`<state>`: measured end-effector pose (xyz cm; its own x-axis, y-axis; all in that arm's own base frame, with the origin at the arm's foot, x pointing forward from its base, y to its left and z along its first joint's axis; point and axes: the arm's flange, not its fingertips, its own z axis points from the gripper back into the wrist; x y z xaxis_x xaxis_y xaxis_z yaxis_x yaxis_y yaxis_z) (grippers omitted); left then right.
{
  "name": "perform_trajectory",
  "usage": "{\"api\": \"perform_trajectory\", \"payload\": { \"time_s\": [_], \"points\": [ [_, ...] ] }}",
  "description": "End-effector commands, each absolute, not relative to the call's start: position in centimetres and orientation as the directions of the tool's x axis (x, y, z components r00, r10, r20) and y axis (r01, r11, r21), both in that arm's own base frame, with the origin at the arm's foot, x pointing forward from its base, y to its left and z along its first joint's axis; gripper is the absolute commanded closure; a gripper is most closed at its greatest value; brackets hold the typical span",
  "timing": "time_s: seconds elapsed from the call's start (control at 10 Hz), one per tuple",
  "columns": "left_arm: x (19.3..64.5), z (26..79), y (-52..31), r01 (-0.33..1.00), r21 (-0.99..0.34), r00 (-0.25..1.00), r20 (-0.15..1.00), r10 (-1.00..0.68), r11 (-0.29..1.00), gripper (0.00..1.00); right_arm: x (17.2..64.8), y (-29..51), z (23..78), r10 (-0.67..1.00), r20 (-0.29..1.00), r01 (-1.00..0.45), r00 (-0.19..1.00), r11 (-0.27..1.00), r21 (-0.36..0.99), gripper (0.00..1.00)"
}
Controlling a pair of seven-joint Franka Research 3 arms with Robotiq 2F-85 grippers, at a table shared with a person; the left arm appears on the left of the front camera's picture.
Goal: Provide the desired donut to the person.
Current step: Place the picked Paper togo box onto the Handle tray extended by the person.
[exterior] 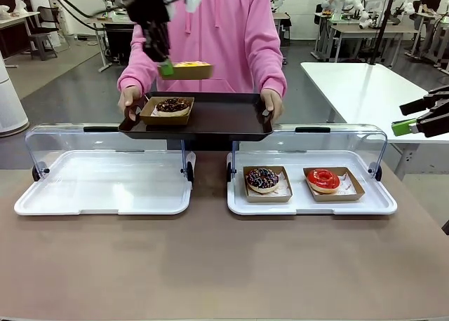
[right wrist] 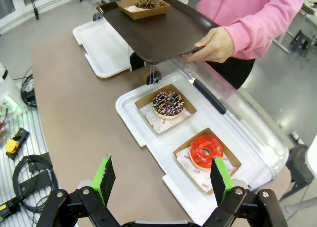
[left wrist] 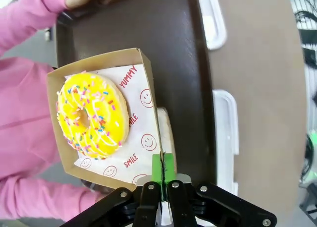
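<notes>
Hanging from left claw [left wrist: 162, 170]: yellow donut's box [left wrist: 143, 78].

- brown desk [exterior: 210, 265] in the foreground, matte and evenly lit.
- grey floor [exterior: 63, 90] stretching back through an open workshop.
- white table [exterior: 365, 90] to the right, more tables [exterior: 351, 30] behind it.
- a chair [exterior: 45, 26] at far left by a pale wall.
</notes>
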<state>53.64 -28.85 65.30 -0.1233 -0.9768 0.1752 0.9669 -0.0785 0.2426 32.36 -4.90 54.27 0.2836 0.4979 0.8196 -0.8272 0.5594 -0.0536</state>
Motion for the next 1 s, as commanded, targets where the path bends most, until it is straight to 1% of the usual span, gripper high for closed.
{"api": "perform_trajectory", "payload": {
  "time_s": [0.0, 0.2, 0.3, 0.4, 0.8, 0.9],
  "points": [
    [53.8, 63.4, -30.5, 0.952, 0.304, -0.103, 0.195, -0.975, -0.040, 0.99, 32.6, -4.9, 54.1, 0.491, 0.826, -0.832, 0.276, 0.552, -0.050, 0.00],
    [53.6, 61.9, -31.8, 0.939, 0.338, -0.115, 0.146, -0.983, -0.060, 0.99, 32.6, -4.9, 54.1, 0.491, 0.826, -0.832, 0.276, 0.552, -0.050, 0.00],
    [53.4, 61.5, -32.5, 0.949, 0.287, -0.169, 0.110, -0.980, -0.131, 0.99, 32.6, -4.9, 54.1, 0.491, 0.826, -0.832, 0.276, 0.552, -0.050, 0.00],
    [54.3, 62.2, -32.2, 0.949, 0.307, -0.138, 0.181, -0.974, -0.078, 0.99, 32.6, -4.9, 54.1, 0.491, 0.826, -0.832, 0.276, 0.552, -0.050, 0.00],
    [54.3, 62.2, -32.2, 0.949, 0.307, -0.138, 0.181, -0.974, -0.078, 0.99, 32.6, -4.9, 54.1, 0.491, 0.826, -0.832, 0.276, 0.552, -0.050, 0.00],
    [54.4, 62.0, -32.2, 0.947, 0.308, -0.144, 0.164, -0.976, -0.088, 0.99, 32.6, -4.9, 54.1, 0.491, 0.826, -0.832, 0.276, 0.552, -0.050, 0.00]
  ]
}}
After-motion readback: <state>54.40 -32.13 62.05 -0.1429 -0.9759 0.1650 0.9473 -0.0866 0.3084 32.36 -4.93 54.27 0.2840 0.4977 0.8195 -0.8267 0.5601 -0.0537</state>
